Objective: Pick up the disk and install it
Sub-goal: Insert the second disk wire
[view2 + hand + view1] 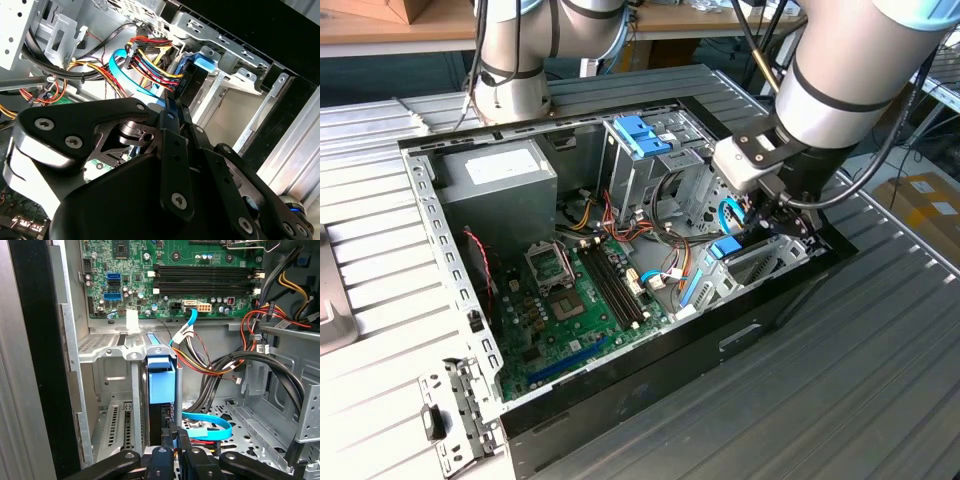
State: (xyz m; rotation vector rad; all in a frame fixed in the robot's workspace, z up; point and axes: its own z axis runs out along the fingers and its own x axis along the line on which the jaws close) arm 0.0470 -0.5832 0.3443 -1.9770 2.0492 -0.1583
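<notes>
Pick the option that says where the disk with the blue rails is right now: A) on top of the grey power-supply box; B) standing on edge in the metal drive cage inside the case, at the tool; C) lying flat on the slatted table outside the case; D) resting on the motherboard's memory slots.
B: the disk stands on edge in the metal drive cage, directly at the tool.

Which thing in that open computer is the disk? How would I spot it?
Find the open computer case, then the metal bay at the corner under the gripper. The disk stands on edge in that bay, a slim slab with bright blue plastic rails. The blue clip nearby sits higher on the drive cage.
</notes>
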